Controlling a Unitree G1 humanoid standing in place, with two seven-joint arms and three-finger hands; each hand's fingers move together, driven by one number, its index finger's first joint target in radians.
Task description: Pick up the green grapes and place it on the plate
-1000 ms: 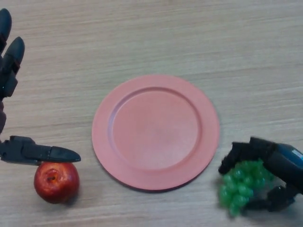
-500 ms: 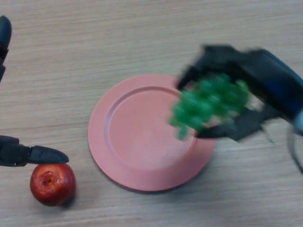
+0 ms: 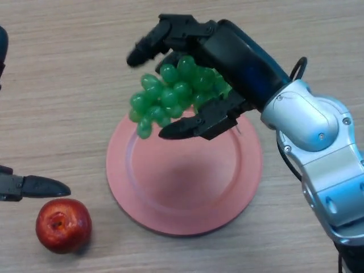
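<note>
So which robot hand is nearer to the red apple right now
Left. The left robot hand sits well above the round red apple, open; the right robot hand is far off, holding the green grape bunch over the pink plate.

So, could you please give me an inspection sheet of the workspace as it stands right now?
Surface: light wood-grain table, flat.
Job's things: bunch of green plastic grapes held above the far rim of the round pink plate; the plate lies flat and carries nothing.
Clutter: red apple on the table near the plate's left edge, apart from it.
Hands: right hand curled round the grapes, fingers above, thumb below; left hand at the view's left edge, straight, well above the apple, holding nothing.
Cables: left out of this sheet.
Surroundings: nothing seen beyond the table.
</note>
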